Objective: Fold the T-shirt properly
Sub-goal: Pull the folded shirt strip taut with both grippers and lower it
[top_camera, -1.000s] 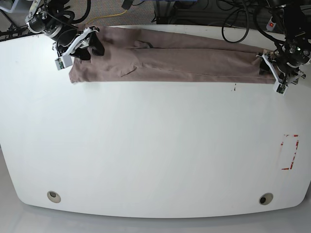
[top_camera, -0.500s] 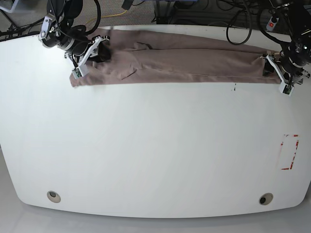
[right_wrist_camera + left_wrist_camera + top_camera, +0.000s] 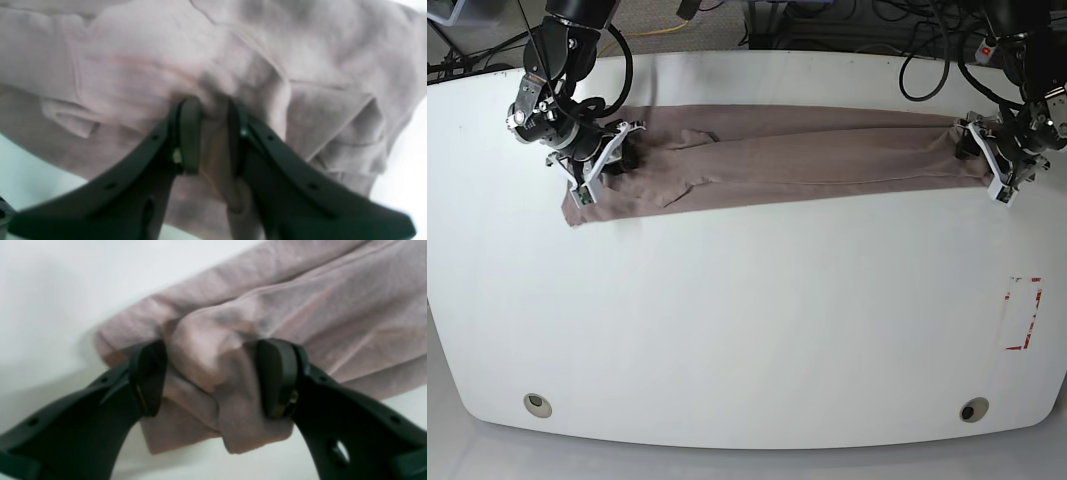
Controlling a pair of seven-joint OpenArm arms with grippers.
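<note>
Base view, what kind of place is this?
Probably a robotics lab: a big white rounded table, bundles of black cables behind it, and a long dusty-pink cloth T-shirt stretched out between two arms.

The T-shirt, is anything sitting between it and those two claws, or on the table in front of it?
Nothing visible. The left gripper has a bunch of the T-shirt right between its fingers, and the right gripper is pinched on a fold of it. The white table in front carries only a red tape mark near one edge.
</note>
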